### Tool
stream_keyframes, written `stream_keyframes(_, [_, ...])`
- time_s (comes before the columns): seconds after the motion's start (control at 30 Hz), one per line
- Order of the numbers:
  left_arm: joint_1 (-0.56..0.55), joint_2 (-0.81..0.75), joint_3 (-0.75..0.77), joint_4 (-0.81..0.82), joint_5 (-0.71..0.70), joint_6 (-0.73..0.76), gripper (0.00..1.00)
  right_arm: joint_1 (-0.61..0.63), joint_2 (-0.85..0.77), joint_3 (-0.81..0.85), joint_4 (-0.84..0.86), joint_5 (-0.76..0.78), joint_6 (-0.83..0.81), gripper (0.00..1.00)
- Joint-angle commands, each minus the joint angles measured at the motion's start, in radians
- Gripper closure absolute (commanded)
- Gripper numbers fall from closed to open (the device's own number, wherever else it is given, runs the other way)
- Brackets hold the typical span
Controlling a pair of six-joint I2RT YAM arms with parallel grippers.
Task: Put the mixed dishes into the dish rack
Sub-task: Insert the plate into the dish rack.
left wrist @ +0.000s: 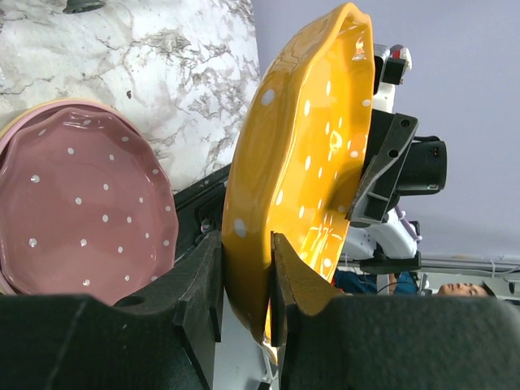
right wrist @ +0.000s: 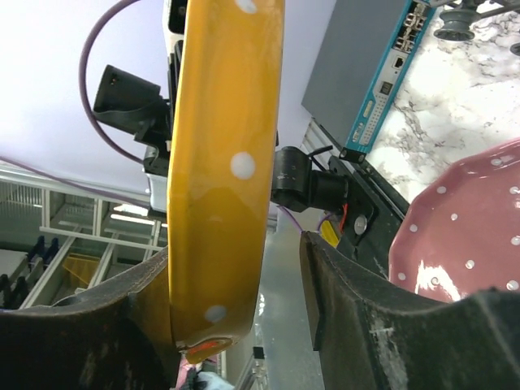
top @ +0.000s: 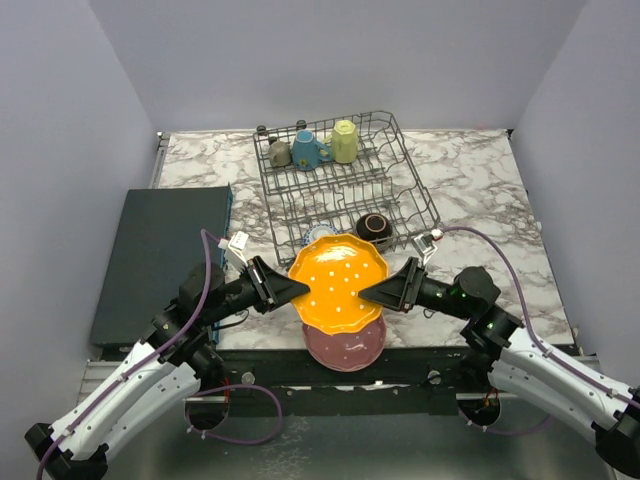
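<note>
**Item:** orange dotted plate.

**Position:** held off the surface at its near edge, over a pink dotted plate lying flat. The dish rack stands just behind.

**Left fingers**: narrow, clamped on the left rim, one pad on each face.

**Right fingers**: wider, straddling the right rim. One touches the plate and the other stands off with a gap, so there is no firm grip.

**Key relation:** the plate spans side to side between the arms, face up. The rack lies straight ahead of both arms, equally near, with bare tine rows at its centre. The plate likely needs tipping on edge to slot in.

**Rack contents:** three mugs at the far end, brown bowl at the near right.
</note>
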Motion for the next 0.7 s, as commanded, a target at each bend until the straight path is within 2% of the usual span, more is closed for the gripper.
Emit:
stream_keyframes(0.0, [-0.002,-0.021,0.026,0.183,0.047,-0.037,1.00,0.006,-0.032,-0.012,0.007,0.012,0.011,0.43])
stream_keyframes(0.43, [-0.001,-0.007,0.024,0.150,0.042,-0.012,1.00,0.006,-0.078,-0.018,-0.024,0.049,0.010,0.58])
stream_keyframes(0.57, [-0.001,0.004,0.026,0.144,0.044,-0.004,1.00,0.007,-0.072,-0.009,-0.037,0.060,0.000,0.67])
stream_keyframes(0.67, [-0.001,0.010,0.023,0.138,0.044,0.001,1.00,0.006,-0.063,0.001,-0.044,0.068,-0.009,0.81])
